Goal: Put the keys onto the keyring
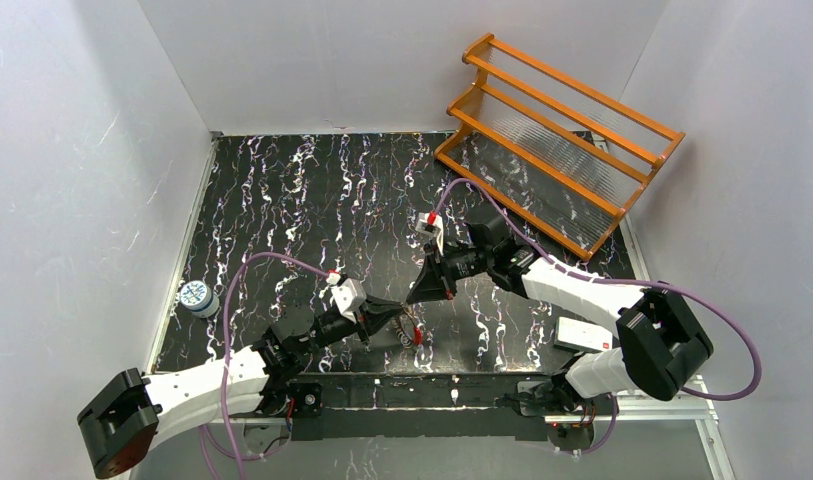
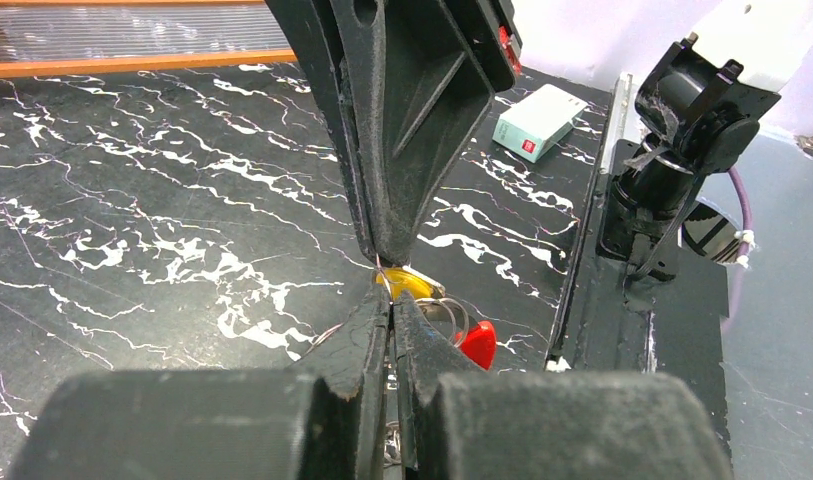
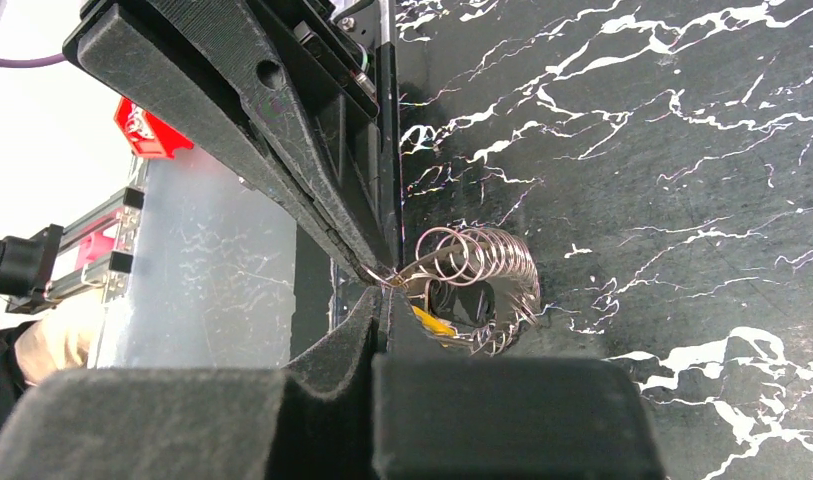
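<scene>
Keyring mid-threading, both grippers on it, so you aren't done yet.
Its wire coil hangs from the gripper tips above the table near the front edge, about the middle, with the red section showing. Of the keys, only a yellowish bit shows in the bundle; you can't tell if it's threaded, and the silvery one isn't made out. Left gripper has its jaws pressed together, and so does the right gripper. The tips meet nose to nose, each seemingly pinching a thin strand of the ring's wire.
</scene>
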{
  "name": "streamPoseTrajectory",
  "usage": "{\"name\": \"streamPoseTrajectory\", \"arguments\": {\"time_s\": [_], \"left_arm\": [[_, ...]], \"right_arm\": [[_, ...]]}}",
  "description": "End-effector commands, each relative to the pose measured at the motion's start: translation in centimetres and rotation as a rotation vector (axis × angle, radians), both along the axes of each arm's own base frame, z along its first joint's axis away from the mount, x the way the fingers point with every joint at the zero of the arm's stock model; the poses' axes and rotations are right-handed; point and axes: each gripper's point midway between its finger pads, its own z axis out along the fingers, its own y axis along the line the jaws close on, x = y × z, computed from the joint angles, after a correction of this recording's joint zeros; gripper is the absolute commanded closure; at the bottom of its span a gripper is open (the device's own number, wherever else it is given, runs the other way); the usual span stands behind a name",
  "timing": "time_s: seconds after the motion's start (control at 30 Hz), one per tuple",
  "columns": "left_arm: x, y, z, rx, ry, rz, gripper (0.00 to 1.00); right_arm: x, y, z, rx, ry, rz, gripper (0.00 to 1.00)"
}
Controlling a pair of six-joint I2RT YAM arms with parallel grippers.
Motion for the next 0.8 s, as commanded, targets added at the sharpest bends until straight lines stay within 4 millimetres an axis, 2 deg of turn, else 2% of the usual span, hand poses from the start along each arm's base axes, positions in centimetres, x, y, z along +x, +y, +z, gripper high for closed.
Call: {"name": "streamPoseTrajectory", "arguments": {"time_s": [0.0,0.77], "left_arm": [[-0.2,-0.3,2.5,-0.062,-0.043,-0.02,1.0],[-0.8,-0.6,2.8,-0.063,-0.056,-0.059,1.0]], "right_arm": [[1.1,0.5,1.2,0.023,-0.064,-0.041,0.99],[0.7,-0.1,-1.3,-0.09,0.047,-0.056,0.99]]}}
